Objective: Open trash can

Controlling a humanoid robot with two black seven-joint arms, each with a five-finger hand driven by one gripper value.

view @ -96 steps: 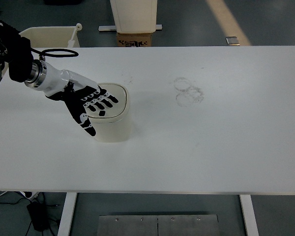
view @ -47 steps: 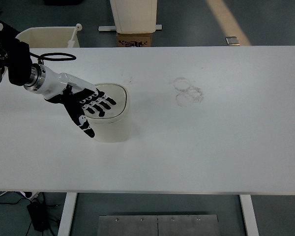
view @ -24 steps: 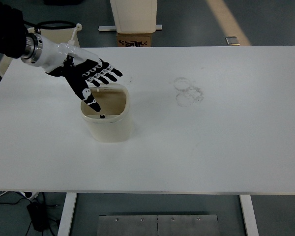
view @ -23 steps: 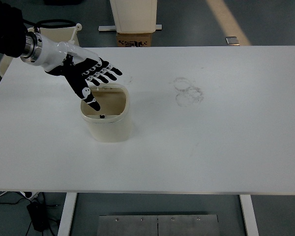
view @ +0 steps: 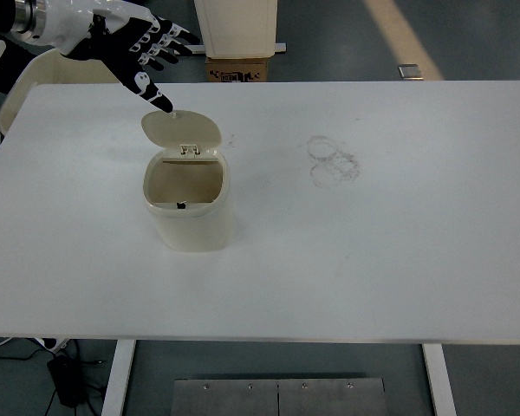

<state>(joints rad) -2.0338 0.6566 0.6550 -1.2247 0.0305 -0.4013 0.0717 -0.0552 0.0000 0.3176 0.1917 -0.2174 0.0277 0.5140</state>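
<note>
A small cream trash can stands on the white table, left of the middle. Its lid is swung up and back on the hinge, and the inside shows brown and hollow. My left hand, white with black fingers, is raised at the top left, above and behind the lid. Its fingers are spread and hold nothing; the thumb tip is just above the lid's far edge. The right arm does not show.
A cream bin stands on the floor behind the table's left corner. A white cabinet base with a cardboard box stands behind the far edge. Faint ring marks are on the table right of the can.
My left hand pressed on the closed lid, then lifted up and back to the top left. The lid sprang open and now stands up behind the can.
</note>
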